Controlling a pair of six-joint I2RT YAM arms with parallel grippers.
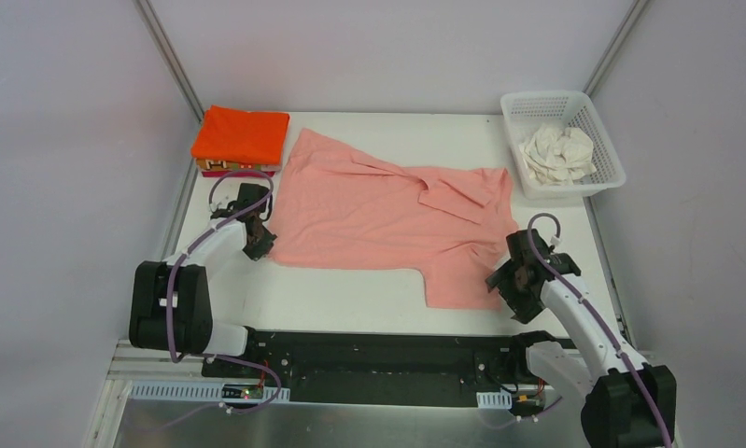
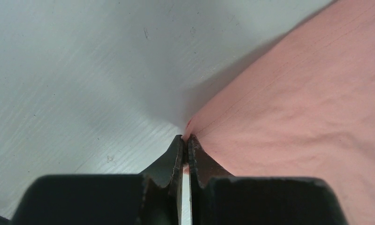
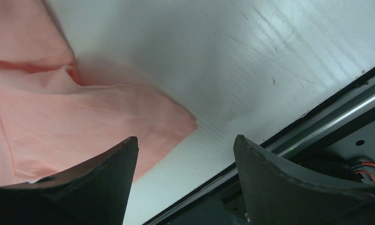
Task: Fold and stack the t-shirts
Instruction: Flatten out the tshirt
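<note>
top external shows you the table [image 1: 350, 299] with the pink shirt [image 1: 378, 215] spread across its middle, the orange shirt [image 1: 241, 133] folded far left, and the basket [image 1: 607, 154] far right holding a crumpled white shirt [image 1: 557, 154]. your left gripper [image 2: 186, 140] is pinched tight on the pink shirt's near left corner. your right gripper [image 3: 185, 140] hangs wide open and empty over its near right corner.

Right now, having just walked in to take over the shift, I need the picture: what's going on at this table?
The left claw is shut on the near-left corner of a pink shirt spread on the table. The right claw is open beside the shirt's near-right corner, holding nothing. A folded orange shirt tops a small pile at the far left. A crumpled white shirt lies in the basket.
</note>
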